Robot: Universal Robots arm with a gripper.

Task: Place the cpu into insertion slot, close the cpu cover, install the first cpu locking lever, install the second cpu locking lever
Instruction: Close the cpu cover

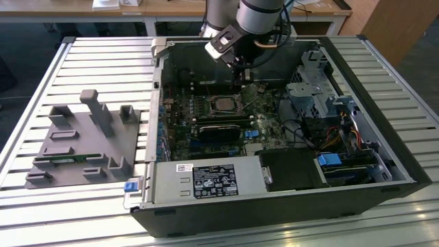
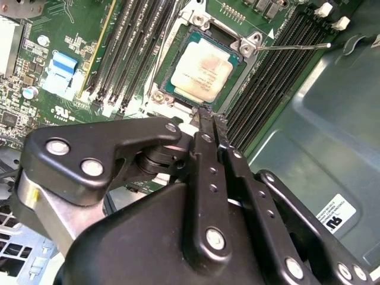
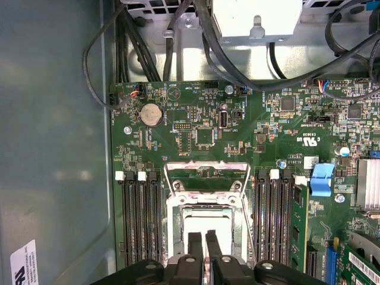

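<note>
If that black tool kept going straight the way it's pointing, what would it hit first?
Most likely the cpu sitting in the insertion slot just beyond the tool; depth is unclear.

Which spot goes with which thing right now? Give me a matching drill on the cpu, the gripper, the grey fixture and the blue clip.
Things:
1. cpu
2. gripper
3. grey fixture
4. blue clip

Places:
A. on the slatted table, outside the computer case, at the exterior view's left
B. lying in the insertion slot, metal top up
C. inside the case, by the edge of the insertion slot
D. on the green board, next to the memory slots

Pairs: 1-B, 2-C, 3-A, 4-D
</note>
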